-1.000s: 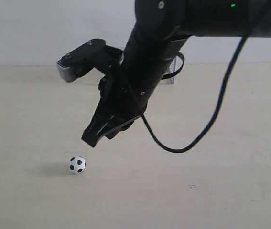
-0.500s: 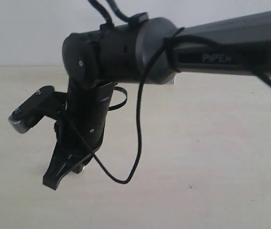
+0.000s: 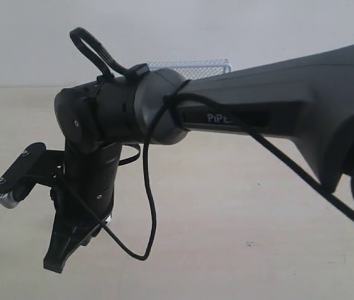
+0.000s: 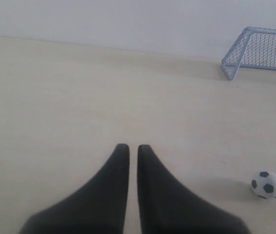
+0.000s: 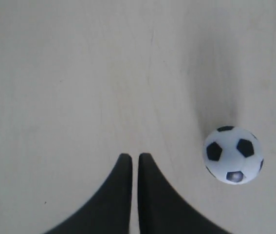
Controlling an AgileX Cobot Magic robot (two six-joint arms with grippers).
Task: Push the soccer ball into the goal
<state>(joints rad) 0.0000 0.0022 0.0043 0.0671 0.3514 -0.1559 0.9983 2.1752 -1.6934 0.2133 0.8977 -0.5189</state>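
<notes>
White-black soccer ball (image 5: 233,155) on table (image 5: 55,73), just beside right gripper (image 5: 135,157) tips, no contact | ext view: that gripper low at 8 o'clock, goal (image 3: 192,67) far back at 12, ball hidden by arm | right + left gripper (image 4: 133,147) jaws together, empty | progress: push not begun, ball well apart from goal, whole roll left

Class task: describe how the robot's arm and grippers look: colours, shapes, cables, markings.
The right arm is dark grey with a rounded joint and pale lettering on its link. A thin black cable loops beneath it. It carries a silver-tipped wrist camera. The right gripper and left gripper have black curved fingers tapering to narrow tips.
</notes>
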